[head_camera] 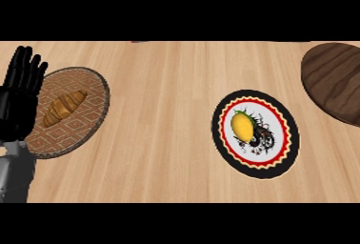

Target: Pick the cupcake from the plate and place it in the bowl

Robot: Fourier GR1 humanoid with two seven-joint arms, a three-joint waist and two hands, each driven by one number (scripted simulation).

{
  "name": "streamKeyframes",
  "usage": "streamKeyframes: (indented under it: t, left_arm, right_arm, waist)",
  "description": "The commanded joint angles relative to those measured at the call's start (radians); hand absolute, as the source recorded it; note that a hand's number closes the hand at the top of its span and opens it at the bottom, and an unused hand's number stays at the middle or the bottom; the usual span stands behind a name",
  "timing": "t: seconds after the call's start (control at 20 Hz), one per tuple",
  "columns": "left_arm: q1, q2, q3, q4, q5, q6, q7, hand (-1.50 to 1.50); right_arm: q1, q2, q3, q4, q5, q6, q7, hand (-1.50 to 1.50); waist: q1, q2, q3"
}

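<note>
So the left hand (20,95) is parked at the left edge, fingers straight and pointing up, relaxed and holding nothing, with its grey forearm (14,176) coming in below. It overlaps the left side of a woven plate (88,121) that has a croissant (65,107) on it. The cupcake (243,125), yellow-orange on top, sits on the black-rimmed plate (292,138) mid-right, well apart from the hand. The dark wooden bowl (334,81) is at the upper right.

The cupcake (242,125) is lying on the plate (275,119), the bowl (334,81) sitting behind-right of it, bread (65,107) lying on a second plate (85,131) far left
</note>
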Motion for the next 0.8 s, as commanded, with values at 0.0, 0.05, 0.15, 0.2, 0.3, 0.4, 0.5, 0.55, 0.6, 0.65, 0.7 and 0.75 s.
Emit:
streamKeyframes:
  t: [0.0,0.05,0.15,0.2,0.3,0.4,0.5,0.55,0.6,0.65,0.7,0.75]
  left_arm:
    - [0.000,-0.003,-0.008,0.007,-0.003,-0.003,0.005,0.00]
    - [-0.011,-0.013,-0.015,0.015,-0.008,0.006,0.006,0.00]
    - [-0.004,-0.011,-0.019,0.008,-0.007,-0.003,0.004,0.00]
    - [-0.015,-0.010,-0.016,0.018,-0.003,-0.004,0.004,0.00]
    - [-0.013,-0.009,-0.015,0.012,-0.005,-0.003,0.003,0.00]
    - [-0.015,0.001,-0.013,0.018,-0.003,-0.011,0.007,0.00]
    - [-0.020,-0.026,-0.035,0.028,-0.016,0.002,0.001,0.00]
    - [-0.013,-0.006,-0.020,0.036,-0.009,-0.009,0.003,0.00]
    - [-0.007,-0.009,-0.026,0.031,-0.010,-0.013,0.003,0.00]
    - [-0.033,-0.002,-0.027,0.031,-0.016,-0.007,0.012,0.00]
    - [-0.031,-0.018,-0.028,0.024,0.000,-0.009,0.013,0.00]
    - [-0.028,-0.015,-0.039,0.030,-0.020,-0.006,0.004,0.00]
  right_arm:
    - [-0.048,-0.055,-0.049,0.050,-0.074,0.071,-0.194,1.50]
    - [-0.063,-0.062,-0.052,0.053,-0.091,0.095,-0.216,1.50]
    - [-0.079,-0.065,-0.064,0.079,-0.128,0.135,-0.231,1.50]
    - [-0.093,-0.065,-0.063,0.088,-0.143,0.162,-0.237,1.50]
    - [-0.108,-0.063,-0.061,0.108,-0.172,0.208,-0.247,1.50]
    - [-0.123,-0.074,-0.048,0.122,-0.193,0.262,-0.252,1.50]
    - [-0.151,-0.060,-0.029,0.122,-0.214,0.306,-0.267,1.50]
    - [-0.158,-0.078,-0.021,0.128,-0.220,0.330,-0.263,1.50]
    - [-0.163,-0.068,-0.007,0.135,-0.222,0.335,-0.250,1.50]
    - [-0.161,-0.071,0.010,0.136,-0.222,0.353,-0.258,1.50]
    - [-0.180,-0.069,0.014,0.138,-0.234,0.364,-0.252,1.50]
    - [-0.202,-0.075,0.028,0.140,-0.236,0.387,-0.228,1.50]
  waist:
    - [0.003,-0.010,-0.002]
    - [-0.005,-0.010,-0.003]
    - [0.008,-0.014,-0.003]
    - [0.008,-0.011,-0.005]
    - [0.018,-0.016,-0.006]
    - [0.019,-0.019,-0.008]
    - [0.015,-0.019,-0.010]
    - [0.019,-0.021,-0.012]
    - [0.033,-0.020,-0.012]
    - [0.019,-0.019,-0.010]
    - [0.027,-0.023,-0.012]
    - [0.034,-0.020,-0.014]
